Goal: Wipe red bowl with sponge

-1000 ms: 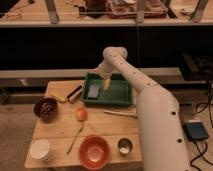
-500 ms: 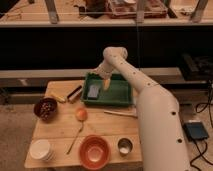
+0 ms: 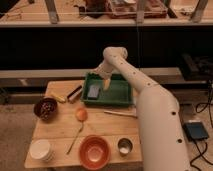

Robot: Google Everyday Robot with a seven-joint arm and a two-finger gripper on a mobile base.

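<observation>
The red bowl [image 3: 94, 151] stands at the table's front edge, wide and orange-red with a paler inside. The sponge [image 3: 94, 90], a small grey-blue block, lies in the left part of the green tray [image 3: 120, 95] at the back of the table. My gripper [image 3: 105, 82] hangs from the white arm over the tray, just right of the sponge and slightly above it. It is far from the red bowl.
A dark maroon bowl of brown bits [image 3: 45, 108] sits at the left. A white bowl [image 3: 40, 149] is at the front left, a small metal cup [image 3: 124, 146] right of the red bowl. An orange ball [image 3: 81, 114], a spoon [image 3: 75, 137], a dark bar [image 3: 74, 93] and a stick [image 3: 120, 114] lie between.
</observation>
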